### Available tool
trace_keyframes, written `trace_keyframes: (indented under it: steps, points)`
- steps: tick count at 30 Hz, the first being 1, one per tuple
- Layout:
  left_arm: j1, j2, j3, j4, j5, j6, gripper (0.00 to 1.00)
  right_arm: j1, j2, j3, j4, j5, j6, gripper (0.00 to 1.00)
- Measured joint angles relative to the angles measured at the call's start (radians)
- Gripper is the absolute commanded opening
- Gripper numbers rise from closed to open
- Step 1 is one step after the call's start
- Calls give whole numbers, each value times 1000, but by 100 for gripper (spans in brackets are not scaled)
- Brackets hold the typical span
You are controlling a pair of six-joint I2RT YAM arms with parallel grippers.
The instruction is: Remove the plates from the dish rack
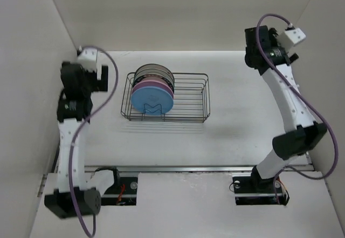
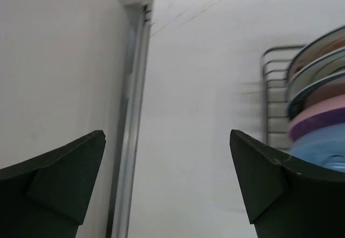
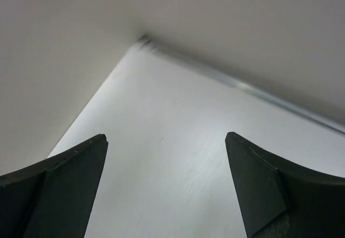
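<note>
Plates (image 1: pixel 153 89), round and alike in size, stand on edge in the left end of the rectangular dark wire dish rack (image 1: pixel 188 100), light blue nearest, pink behind, grey-ringed ones at the back. None is out yet, so the first pick seems to be the step in hand. The left gripper (image 2: pixel 167 135) hangs wide and empty just left of the rack; the right gripper (image 3: pixel 166 136), equally wide and empty, sits well apart at the far right. Next, jaws probably must straddle one plate's top rim and lift straight up past the wire. The white side wall (image 1: pixel 32 87) crowds the left arm; the white table (image 1: pixel 237 119) right of the rack offers setting-down room.
</note>
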Motion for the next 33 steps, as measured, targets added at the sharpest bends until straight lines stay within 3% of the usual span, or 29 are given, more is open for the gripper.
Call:
trace_keyframes:
  steps: [3,5,7,8,9,11,14,17,27,33]
  points:
    - [-2,308,507,-245,173,-18,100,136,-177,-124,344,-399,-433,94]
    - [-5,526,861,-451,312,-8,100,236,-304,-260,505,-702,-654,86]
    - [-5,712,1075,-573,422,0,100,327,-346,-304,592,-937,-799,77]
    - [-6,776,1109,-616,467,0,100,364,-335,-296,619,-1027,-857,72]
    - [-6,821,1104,-665,502,-4,100,403,-311,-272,624,-1101,-909,64]
    - [-6,873,1012,-738,537,-37,100,464,-223,-204,627,-1204,-995,58]
    - [-7,892,859,-763,542,-90,100,545,-69,-159,620,-1286,-1079,57]
    - [-9,892,816,-757,530,-119,100,600,53,-177,605,-1329,-1125,57]
    - [-17,905,815,-669,463,-163,100,634,281,-43,554,-1341,-1157,54]
    - [-26,988,784,-647,432,-176,100,655,327,-8,544,-1293,-1157,53]
